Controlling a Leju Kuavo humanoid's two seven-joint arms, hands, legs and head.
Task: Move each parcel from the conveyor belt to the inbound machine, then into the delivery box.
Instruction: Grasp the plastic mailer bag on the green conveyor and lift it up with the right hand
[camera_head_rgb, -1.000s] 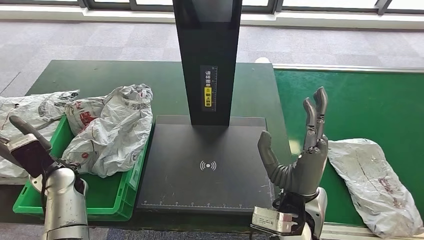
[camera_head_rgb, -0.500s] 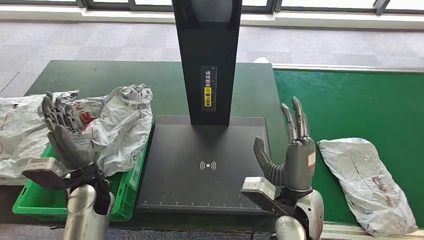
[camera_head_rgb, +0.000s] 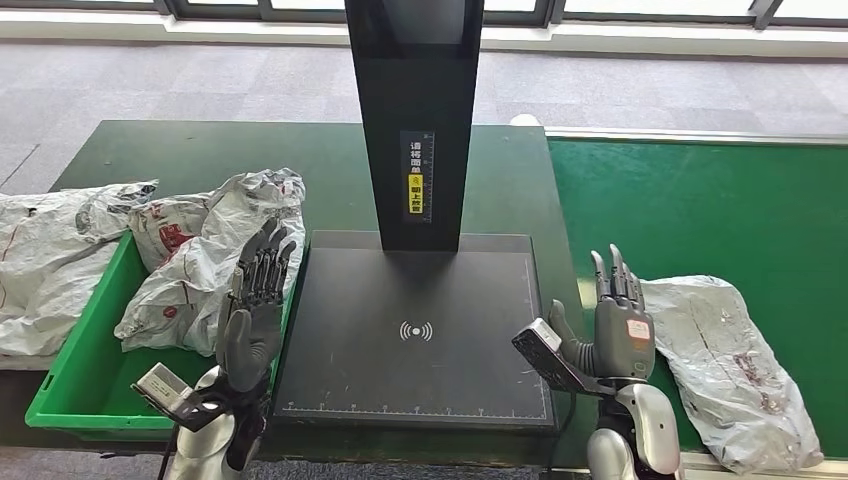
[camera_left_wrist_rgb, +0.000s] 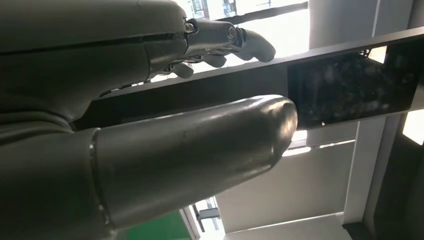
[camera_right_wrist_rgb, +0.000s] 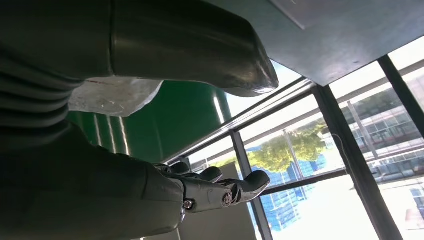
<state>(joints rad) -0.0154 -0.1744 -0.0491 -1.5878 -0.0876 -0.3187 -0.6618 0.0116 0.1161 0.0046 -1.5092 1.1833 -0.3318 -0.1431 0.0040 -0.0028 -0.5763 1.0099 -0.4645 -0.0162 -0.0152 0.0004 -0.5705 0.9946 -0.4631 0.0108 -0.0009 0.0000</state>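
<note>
Robot hand on our right (camera_head_rgb: 620, 325) stands upright with fingers apart, holding nothing, just beside the grey parcel (camera_head_rgb: 745, 370) lying on the green conveyor belt (camera_head_rgb: 720, 210). Our left robot hand (camera_head_rgb: 255, 315) is likewise spread and empty, over the rim of the green delivery box (camera_head_rgb: 75, 375), which holds crumpled parcels (camera_head_rgb: 215, 255). We judge the pickup is next: reach right and grip that parcel, then carry it to the inbound machine (camera_head_rgb: 415, 330). Its post bears a yellow-and-white label too small to read.

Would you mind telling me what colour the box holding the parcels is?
The box is bright green, clearest in the head view.
</note>
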